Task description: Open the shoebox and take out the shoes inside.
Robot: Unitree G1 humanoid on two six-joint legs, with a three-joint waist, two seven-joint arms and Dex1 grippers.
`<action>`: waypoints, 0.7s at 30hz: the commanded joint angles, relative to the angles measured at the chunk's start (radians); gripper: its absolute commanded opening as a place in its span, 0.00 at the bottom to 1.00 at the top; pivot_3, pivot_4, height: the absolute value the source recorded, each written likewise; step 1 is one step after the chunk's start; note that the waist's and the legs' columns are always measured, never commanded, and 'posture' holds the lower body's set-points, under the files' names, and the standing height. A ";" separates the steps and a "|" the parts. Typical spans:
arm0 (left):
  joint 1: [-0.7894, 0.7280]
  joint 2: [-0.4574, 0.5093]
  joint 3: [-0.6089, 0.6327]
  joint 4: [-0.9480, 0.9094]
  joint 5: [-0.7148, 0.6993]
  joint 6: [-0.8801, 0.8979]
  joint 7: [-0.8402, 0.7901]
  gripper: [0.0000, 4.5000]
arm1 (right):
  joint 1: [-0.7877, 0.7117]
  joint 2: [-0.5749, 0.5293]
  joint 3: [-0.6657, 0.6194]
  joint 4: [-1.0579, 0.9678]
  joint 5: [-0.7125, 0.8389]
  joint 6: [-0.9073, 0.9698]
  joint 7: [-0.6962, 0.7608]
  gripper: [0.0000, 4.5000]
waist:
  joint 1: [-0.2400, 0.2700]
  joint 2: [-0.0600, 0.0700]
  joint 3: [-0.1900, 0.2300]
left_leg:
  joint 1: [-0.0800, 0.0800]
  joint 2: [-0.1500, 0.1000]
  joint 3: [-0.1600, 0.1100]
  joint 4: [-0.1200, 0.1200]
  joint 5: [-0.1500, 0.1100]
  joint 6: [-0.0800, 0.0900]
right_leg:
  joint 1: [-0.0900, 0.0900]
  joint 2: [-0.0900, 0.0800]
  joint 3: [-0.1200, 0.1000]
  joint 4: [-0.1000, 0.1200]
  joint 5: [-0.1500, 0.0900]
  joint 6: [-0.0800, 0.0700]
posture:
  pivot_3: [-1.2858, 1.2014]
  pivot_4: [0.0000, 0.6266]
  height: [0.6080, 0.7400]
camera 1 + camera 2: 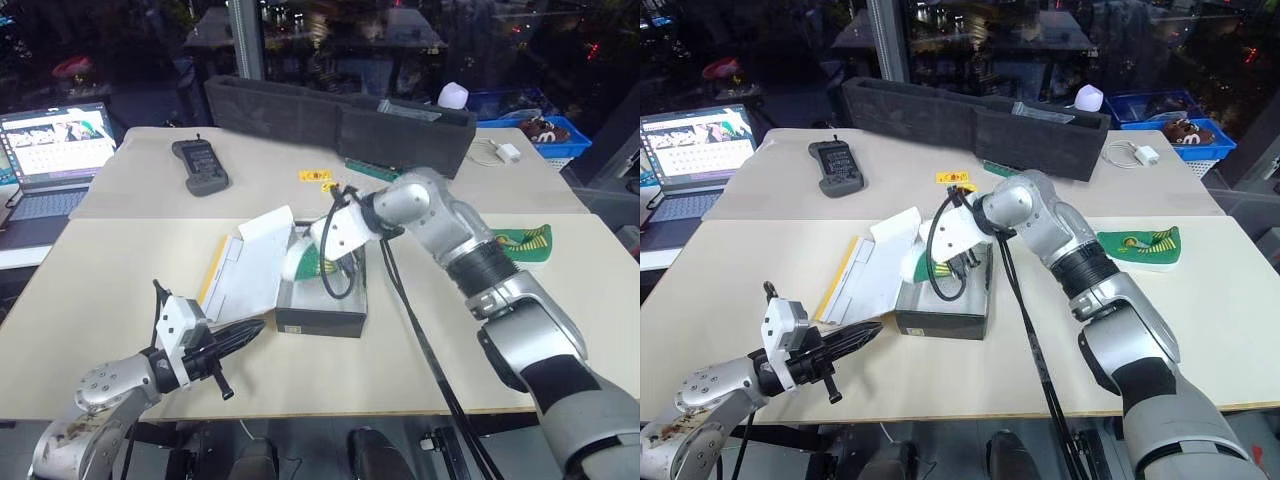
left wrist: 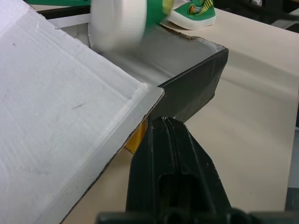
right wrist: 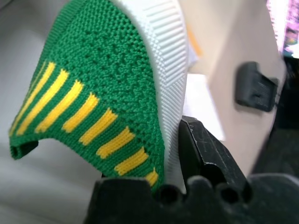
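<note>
The beige table (image 1: 120, 300) carries the most. At its far side lies a long dark grey tray (image 1: 330, 120), with some flat items and a white rounded thing at its right end. In the middle stands the shoebox (image 1: 322, 310), lid (image 1: 245, 275) thrown back flat to the left, white inside up. Above the box, the right gripper (image 1: 322, 258) is clamped on one green shoe (image 3: 93, 93), its white sole and yellow stripes against the black fingers (image 3: 205, 149). The other green shoe (image 1: 520, 243) lies on the table to the right, well apart from the box. The left gripper (image 1: 245, 335), fingers pressed together and holding nothing, sits near the box's near-left corner. A laptop (image 1: 55, 150) and a dark handset (image 1: 200, 165) lie farther left.
</note>
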 commanded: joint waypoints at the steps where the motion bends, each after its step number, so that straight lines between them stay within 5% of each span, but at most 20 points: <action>1: -0.009 0.007 0.002 -0.002 -0.006 -0.005 -0.012 0.00 | -0.079 -0.003 -0.097 -0.114 0.095 0.122 0.024 0.20 | 0.000 0.000 0.000 | 0.000 0.000 0.000 0.000 0.000 0.000 | 0.000 0.000 0.000 0.000 0.000 0.000 | 0.52 0.24 0.81; 9: -0.021 0.002 -0.011 0.003 -0.003 -0.004 -0.010 0.00 | -0.100 -0.115 -0.170 -0.113 0.085 0.240 -0.014 0.20 | 0.010 0.000 0.000 | -0.001 -0.001 0.000 0.000 0.000 0.000 | 0.000 -0.001 -0.001 -0.001 -0.001 0.002 | 0.52 0.24 0.81; 15: -0.037 -0.003 -0.023 0.019 0.003 -0.008 -0.011 0.00 | -0.008 -0.397 -0.167 -0.102 0.019 0.272 0.057 0.20 | 0.027 0.000 0.000 | -0.003 -0.001 0.000 0.000 0.000 0.000 | -0.001 -0.002 -0.001 -0.002 -0.001 0.001 | 0.52 0.24 0.81; 21: -0.054 -0.006 -0.040 0.032 0.008 -0.010 -0.013 0.00 | 0.114 -0.560 -0.161 -0.165 -0.025 0.328 0.134 0.20 | 0.006 0.003 0.002 | -0.003 -0.002 0.004 -0.001 0.000 0.000 | -0.002 -0.003 0.001 -0.003 -0.002 0.003 | 0.52 0.24 0.81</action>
